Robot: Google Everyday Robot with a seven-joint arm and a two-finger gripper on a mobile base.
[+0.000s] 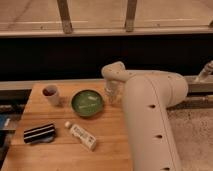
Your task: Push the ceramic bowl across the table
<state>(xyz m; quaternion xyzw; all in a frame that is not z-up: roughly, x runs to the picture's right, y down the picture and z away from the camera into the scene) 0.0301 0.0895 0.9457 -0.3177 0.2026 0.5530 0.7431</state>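
Observation:
The ceramic bowl [87,103] is round, shallow and glossy green, and sits on the wooden table [60,155] near its far middle. My gripper [110,95] hangs from the white arm just right of the bowl, close to its right rim, low over the table. Whether it touches the rim I cannot tell.
A small white cup [50,94] with a dark inside stands at the far left of the table. A black-and-white striped object [39,133] lies at the front left. A white tube-like packet [82,135] lies in front of the bowl. My white arm [150,120] covers the table's right side.

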